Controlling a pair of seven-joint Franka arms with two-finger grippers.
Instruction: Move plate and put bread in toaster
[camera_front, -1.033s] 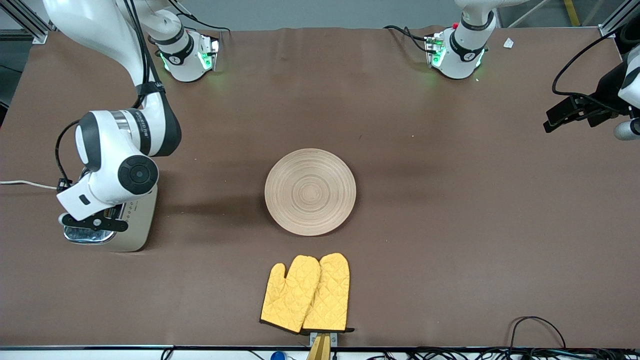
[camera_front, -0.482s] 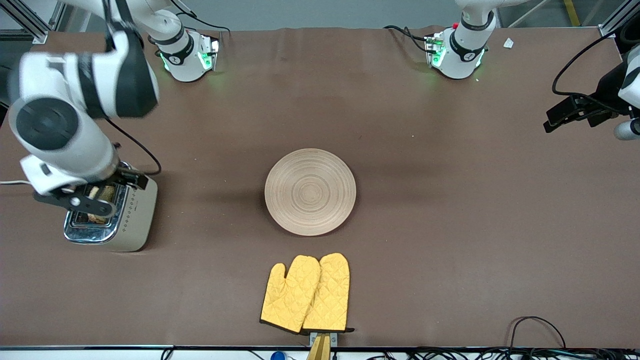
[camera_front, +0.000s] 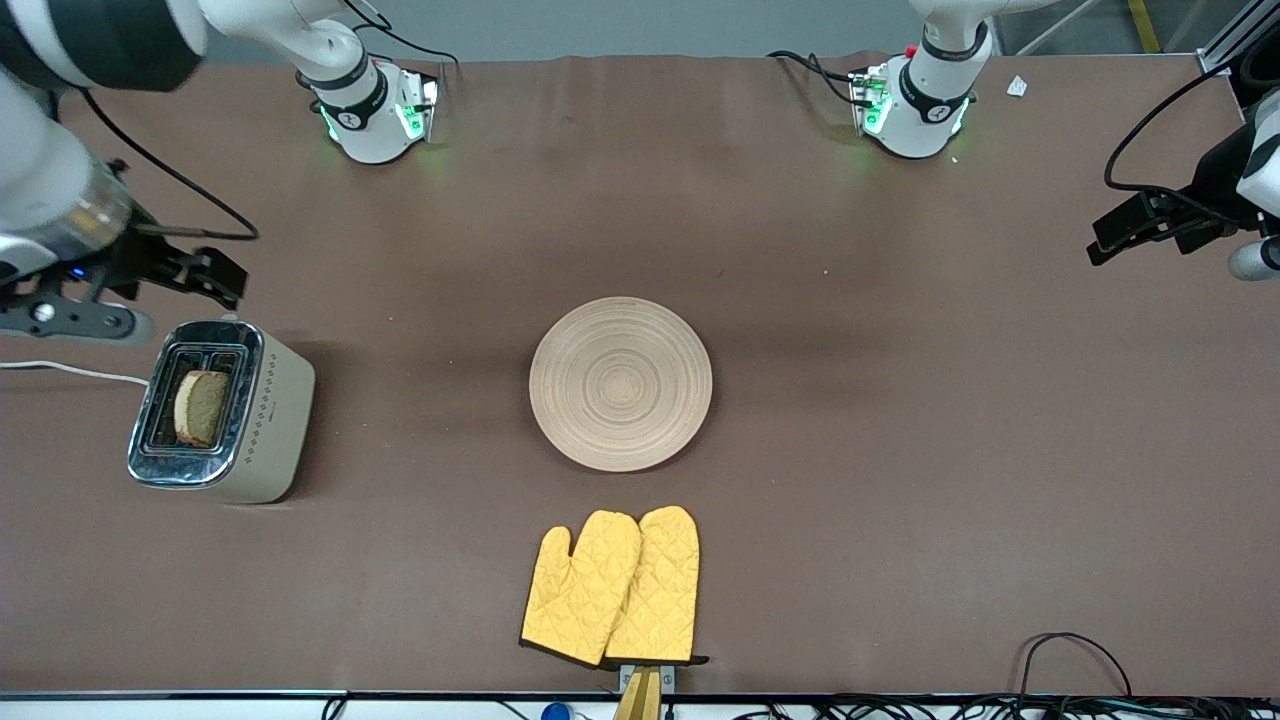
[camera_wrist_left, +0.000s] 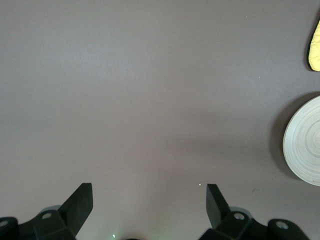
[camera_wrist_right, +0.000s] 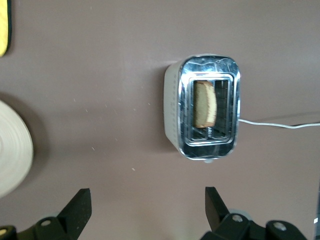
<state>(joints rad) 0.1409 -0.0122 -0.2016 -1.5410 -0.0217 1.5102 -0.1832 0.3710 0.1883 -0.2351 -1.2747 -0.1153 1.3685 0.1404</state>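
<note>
The cream toaster (camera_front: 262, 415) stands at the right arm's end of the table. The brown bread slice (camera_front: 201, 408) stands upright in one of its slots, with its top showing. The right wrist view shows the toaster (camera_wrist_right: 172, 107) and the bread (camera_wrist_right: 205, 104) from above. My right gripper (camera_front: 150, 300) is open and empty, raised over the table beside the toaster, toward the robots' bases. The round wooden plate (camera_front: 620, 383) lies at the table's middle. My left gripper (camera_front: 1130, 235) is open and empty, and waits high over the left arm's end of the table.
A pair of yellow oven mitts (camera_front: 612, 587) lies nearer to the front camera than the plate. The toaster's white cord (camera_front: 60, 368) runs off the table's end. The plate's edge (camera_wrist_left: 305, 145) and a mitt tip (camera_wrist_left: 315, 45) show in the left wrist view.
My right gripper was down on the toaster top. It has risen and drawn back toward the robots' bases, leaving the bread in the slot. The left arm has not moved.
</note>
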